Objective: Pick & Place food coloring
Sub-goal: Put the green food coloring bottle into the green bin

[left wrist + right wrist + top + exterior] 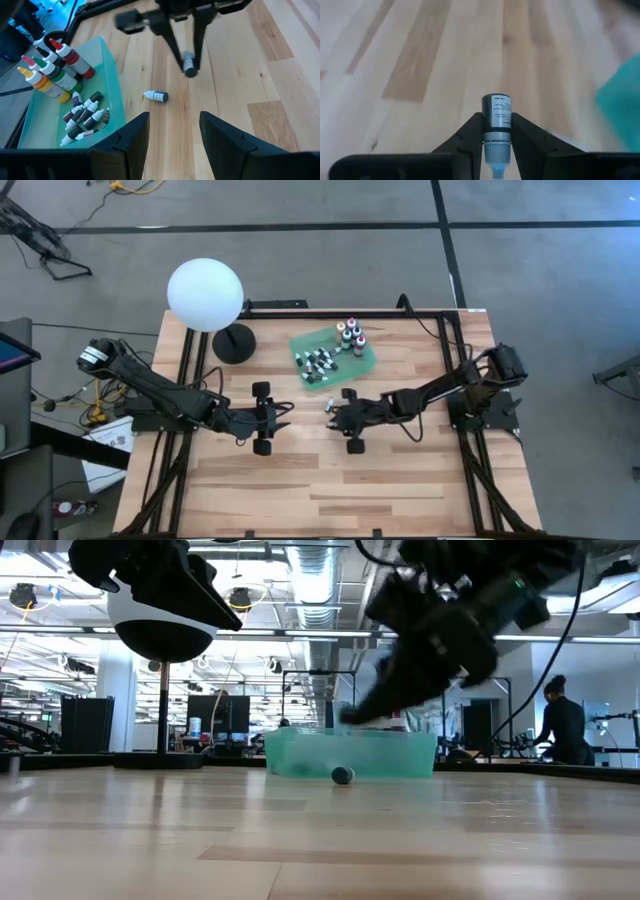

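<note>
Right gripper — clamped on a small dark dropper bottle, above mid-desk. Loose dropper lies just outside the green tray's front edge; remaining bottles inside. Left gripper — part open, empty. Globe lamp at far-left corner.

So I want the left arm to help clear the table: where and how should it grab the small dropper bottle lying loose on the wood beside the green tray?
Probably from straight above, fingers across the dark body. The dropper bottle lies on its side on the table, apart from the green tray, so both long flanks are free. Its white tip looks too narrow. The left gripper is open.
</note>
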